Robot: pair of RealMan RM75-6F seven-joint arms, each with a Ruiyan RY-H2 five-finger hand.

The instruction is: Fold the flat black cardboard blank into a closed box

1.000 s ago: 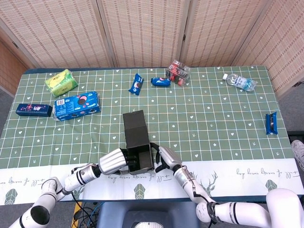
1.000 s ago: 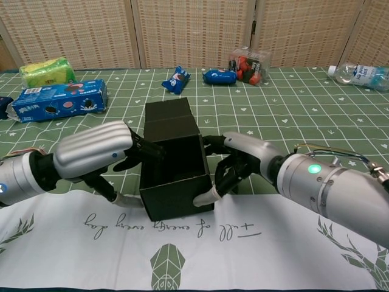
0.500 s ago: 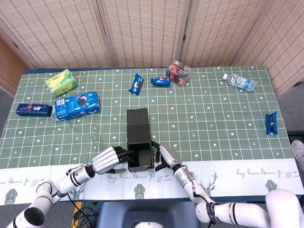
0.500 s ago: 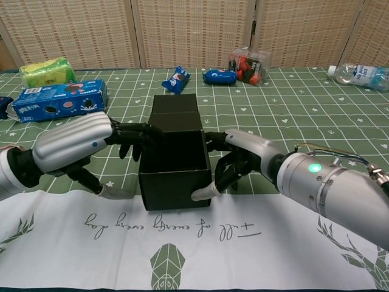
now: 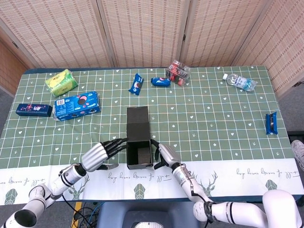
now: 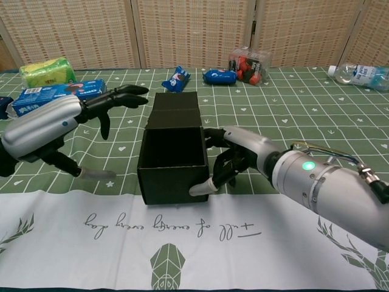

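- The black cardboard box (image 5: pixel 138 142) stands near the front edge of the surface (image 5: pixel 213 118), about in the middle, partly on the white strip of the cloth; it is already set up, open on top, with its lid flap (image 6: pixel 175 108) lying back toward the far edge.
- The right robot hand (image 6: pixel 234 159) is pressed against the right wall of the box, with the thumb along the lower front corner, so the box is steadied and not really clamped.
- The left robot hand (image 6: pixel 67 125) is held off the box on its left side, with the fingers spread and nothing in them.
- The cardboard is judged to be light and thin: stiff along its panels, but easily bent at the creases and easily pushed across the cloth.
- The lid flap is best taken at its free far edge, while one wall is held from outside, so that the box is not crushed.
- On the blue packet (image 5: pixel 77 105) near the left edge, biscuits like Oreo are shown, but the writing cannot be read with certainty; the other labels are too small.
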